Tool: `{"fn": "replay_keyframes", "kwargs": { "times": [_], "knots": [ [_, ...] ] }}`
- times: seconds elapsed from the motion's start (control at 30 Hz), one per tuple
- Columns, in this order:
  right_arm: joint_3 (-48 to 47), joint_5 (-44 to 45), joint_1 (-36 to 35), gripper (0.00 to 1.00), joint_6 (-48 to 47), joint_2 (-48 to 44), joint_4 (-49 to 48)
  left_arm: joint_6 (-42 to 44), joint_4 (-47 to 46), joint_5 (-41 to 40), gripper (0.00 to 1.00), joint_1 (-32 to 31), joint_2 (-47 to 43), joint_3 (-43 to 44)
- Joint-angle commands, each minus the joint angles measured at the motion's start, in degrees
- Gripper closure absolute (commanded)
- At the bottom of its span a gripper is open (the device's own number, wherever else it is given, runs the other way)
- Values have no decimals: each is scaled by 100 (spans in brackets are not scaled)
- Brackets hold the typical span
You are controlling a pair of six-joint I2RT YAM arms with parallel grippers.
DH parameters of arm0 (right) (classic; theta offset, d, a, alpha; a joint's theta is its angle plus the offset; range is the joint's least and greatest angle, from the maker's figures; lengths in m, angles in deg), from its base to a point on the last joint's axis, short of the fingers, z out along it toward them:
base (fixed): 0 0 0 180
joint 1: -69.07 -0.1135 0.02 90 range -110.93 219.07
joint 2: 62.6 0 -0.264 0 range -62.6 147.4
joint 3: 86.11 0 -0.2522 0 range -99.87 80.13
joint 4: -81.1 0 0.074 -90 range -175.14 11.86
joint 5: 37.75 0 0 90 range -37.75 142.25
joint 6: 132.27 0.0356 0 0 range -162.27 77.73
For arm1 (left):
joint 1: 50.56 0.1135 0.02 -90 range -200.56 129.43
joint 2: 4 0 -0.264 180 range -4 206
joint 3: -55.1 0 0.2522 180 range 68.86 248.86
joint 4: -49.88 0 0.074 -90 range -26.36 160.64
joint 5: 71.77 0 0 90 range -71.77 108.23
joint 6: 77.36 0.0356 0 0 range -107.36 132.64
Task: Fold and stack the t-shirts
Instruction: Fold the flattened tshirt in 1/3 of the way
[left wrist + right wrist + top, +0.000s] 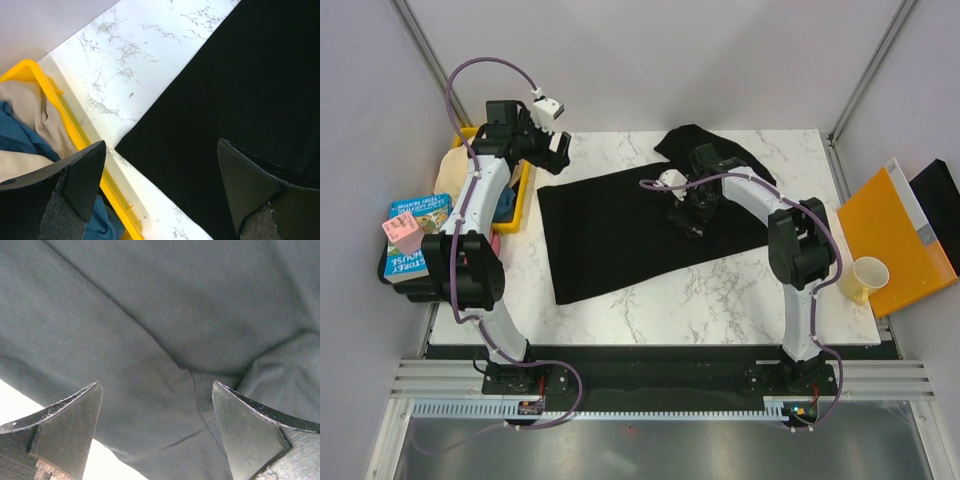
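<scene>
A black t-shirt (620,230) lies spread flat across the marble table, one sleeve bunched at the far right. My left gripper (557,125) is open above the shirt's far-left corner; in the left wrist view that corner (225,100) lies between the fingers (82,180), beside the bin. My right gripper (692,215) is open, low over the shirt's right part; in the right wrist view the dark cloth (150,330) with a seam fills the frame between the fingers (70,425). More shirts, blue and beige (25,135), lie in the yellow bin (525,185).
The yellow bin stands at the table's left edge, with books (415,235) beside it. An orange folder (895,240) and a cream mug (865,278) sit off the table's right edge. Bare marble (720,300) lies in front of the shirt.
</scene>
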Motion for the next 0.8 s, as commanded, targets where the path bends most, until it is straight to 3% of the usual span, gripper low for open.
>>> {"fn": "replay_keyframes", "kwargs": {
  "times": [0.0, 0.17, 0.43, 0.77],
  "knots": [
    [433, 147, 9, 2, 222, -689, -998, -71, -285, 77, 0, 3, -392, -142],
    [178, -56, -61, 2, 249, -390, -480, -62, -294, 94, 0, 3, -375, -239],
    [864, 7, -334, 2, -146, -610, -463, 43, -294, 85, 0, 3, -410, -309],
    [1303, 569, -176, 2, -269, -294, -647, 298, -285, 209, 0, -14, -331, -230]
  ]
}}
